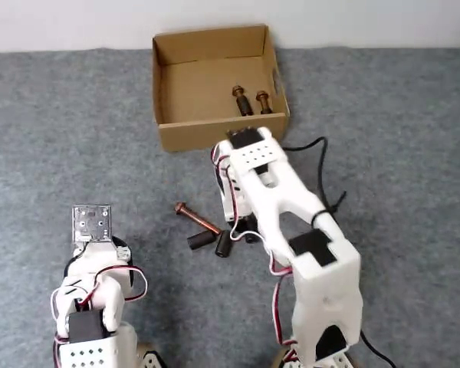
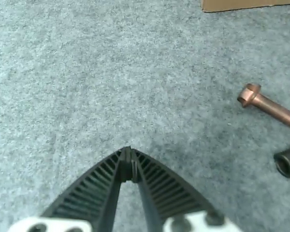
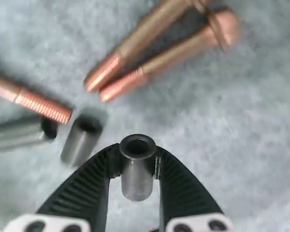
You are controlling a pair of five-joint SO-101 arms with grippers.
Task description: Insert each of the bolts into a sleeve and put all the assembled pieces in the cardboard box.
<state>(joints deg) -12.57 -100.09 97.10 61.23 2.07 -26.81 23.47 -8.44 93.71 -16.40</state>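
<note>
A grey, short-pile carpet (image 1: 399,138) covers the table. At the upper centre of the high view stands the open brown cardboard box (image 1: 215,134) with plain corrugated walls. In its lower right corner rest two assembled pieces (image 1: 251,100), each a copper-coloured bolt seated in a dark sleeve.

Below the box, mid-frame, a loose copper-coloured bolt with a flanged head (image 1: 196,218) lies slantwise. Its threaded end is near a smooth, dark tubular sleeve (image 1: 202,240) and a second dark sleeve (image 1: 223,244) just beside that one.

The white plastic right arm (image 1: 291,222) stretches over this cluster from the lower right. Its right gripper (image 3: 136,155), a ribbed black claw, is clamped on a dark grey metal cylinder sleeve (image 3: 137,176), whose open bore faces the wrist camera. Beyond it a pair of copper bolts (image 3: 174,54) lie side by side on the carpet.

The white left arm (image 1: 92,307) sits at the lower left. The ribbed black tips of the left gripper (image 2: 128,162) are pressed together over the carpet.
</note>
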